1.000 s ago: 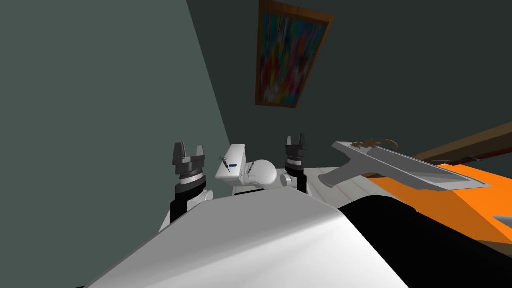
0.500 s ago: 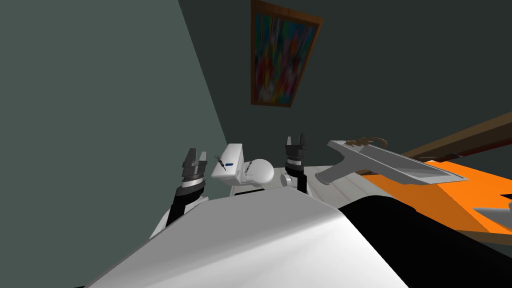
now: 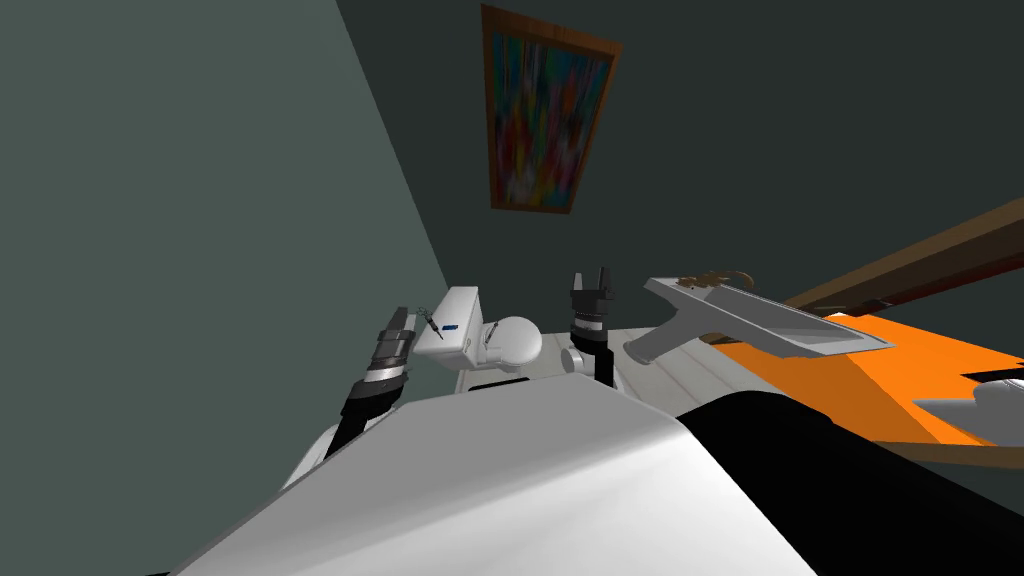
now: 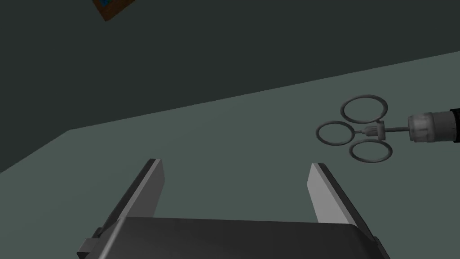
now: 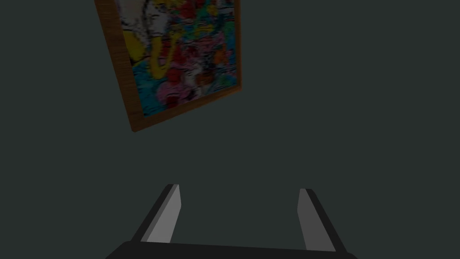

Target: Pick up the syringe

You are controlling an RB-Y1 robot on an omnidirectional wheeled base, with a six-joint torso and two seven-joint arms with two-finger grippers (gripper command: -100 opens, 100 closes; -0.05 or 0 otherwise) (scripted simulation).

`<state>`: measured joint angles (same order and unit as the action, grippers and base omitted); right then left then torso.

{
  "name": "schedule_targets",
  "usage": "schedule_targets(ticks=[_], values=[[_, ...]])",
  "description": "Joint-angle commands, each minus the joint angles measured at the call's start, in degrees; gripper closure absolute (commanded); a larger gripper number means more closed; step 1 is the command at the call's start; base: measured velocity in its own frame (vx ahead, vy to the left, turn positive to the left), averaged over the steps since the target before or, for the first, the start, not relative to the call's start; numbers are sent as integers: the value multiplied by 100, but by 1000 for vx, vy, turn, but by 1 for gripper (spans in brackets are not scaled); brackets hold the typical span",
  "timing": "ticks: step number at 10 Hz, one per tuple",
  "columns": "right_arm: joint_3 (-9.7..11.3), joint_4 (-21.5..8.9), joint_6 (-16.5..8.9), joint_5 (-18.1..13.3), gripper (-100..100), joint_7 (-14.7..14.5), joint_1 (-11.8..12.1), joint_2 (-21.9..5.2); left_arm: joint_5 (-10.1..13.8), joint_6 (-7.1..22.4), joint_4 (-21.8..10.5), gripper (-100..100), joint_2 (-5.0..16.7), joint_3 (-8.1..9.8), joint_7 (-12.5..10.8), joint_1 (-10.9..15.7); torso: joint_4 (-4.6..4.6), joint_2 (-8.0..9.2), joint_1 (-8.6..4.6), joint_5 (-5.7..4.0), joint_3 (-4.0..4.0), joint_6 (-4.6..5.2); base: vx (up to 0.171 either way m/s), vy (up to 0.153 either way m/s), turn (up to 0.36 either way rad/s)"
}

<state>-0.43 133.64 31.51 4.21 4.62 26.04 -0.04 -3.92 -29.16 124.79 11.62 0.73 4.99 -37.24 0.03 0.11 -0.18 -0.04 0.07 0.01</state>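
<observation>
**Left gripper** (image 4: 236, 164): fingers spread wide and holding nothing, raised beside the white toilet tank (image 3: 455, 335).
**Syringe** (image 4: 422, 128): three-ringed plunger end and dark barrel. It apparently lies on the tank's lid, just beside the left gripper at its 3 o'clock in the head view, untouched.
**Right gripper** (image 3: 591, 278): at 3 o'clock of the toilet bowl (image 3: 515, 342), fingers likewise apart and empty.

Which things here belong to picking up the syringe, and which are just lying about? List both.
Job: syringe, on the toilet tank; left claw, open, near it.
Lying about: right claw, open; painting; grey basin; orange surface.
</observation>
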Motion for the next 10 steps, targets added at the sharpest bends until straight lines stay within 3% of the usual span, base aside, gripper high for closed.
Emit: schedule_targets(ticks=[1, 10], values=[[0, 0, 0, 0, 0, 0, 0, 0, -161, 40, -196, -100, 158, 35, 116, -99, 0, 0, 0, 0, 0, 0, -30, -59, -80], [0, 0, 0, 0, 0, 0, 0, 0, -1083, 378, -1085, -100, 1305, 464, 743, -656, 0, -2, 3, 0, -1, 0, -22, -67, -83]])
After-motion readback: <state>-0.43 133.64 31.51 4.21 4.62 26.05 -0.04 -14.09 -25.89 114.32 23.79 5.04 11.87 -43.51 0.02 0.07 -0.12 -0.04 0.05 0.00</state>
